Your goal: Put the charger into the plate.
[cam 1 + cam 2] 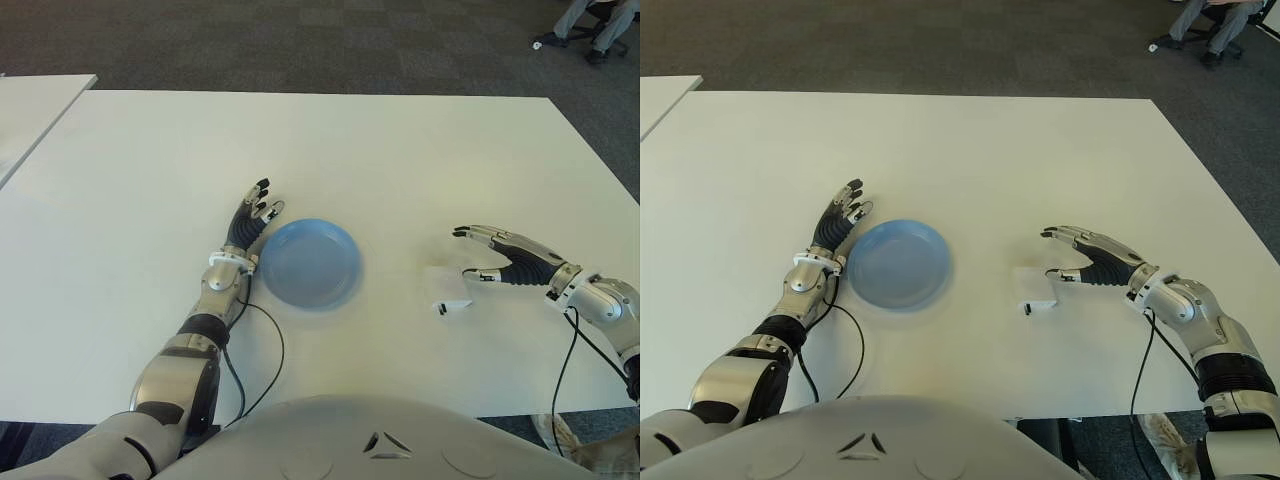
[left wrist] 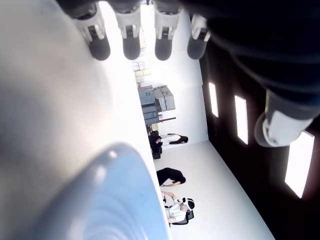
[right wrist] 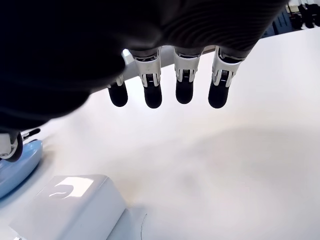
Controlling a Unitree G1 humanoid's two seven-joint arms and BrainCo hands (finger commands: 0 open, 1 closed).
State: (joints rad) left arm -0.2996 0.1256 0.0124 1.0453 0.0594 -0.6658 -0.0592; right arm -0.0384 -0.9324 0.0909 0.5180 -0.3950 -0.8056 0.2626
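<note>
A white charger (image 1: 447, 288) lies on the white table (image 1: 330, 150), to the right of a blue plate (image 1: 308, 262) that holds nothing. My right hand (image 1: 500, 255) hovers just right of the charger with its fingers spread, a small gap between thumb and charger. In the right wrist view the charger (image 3: 70, 210) sits below the extended fingertips (image 3: 152, 97), untouched. My left hand (image 1: 250, 222) shows at the plate's left rim, fingers straight, holding nothing; the plate's edge (image 2: 120, 200) fills part of the left wrist view.
A second white table (image 1: 30, 110) stands at the far left. Dark carpet lies beyond the far edge, with a person's legs and a chair base (image 1: 590, 25) at the top right. Cables (image 1: 262, 330) run from both wrists toward the near table edge.
</note>
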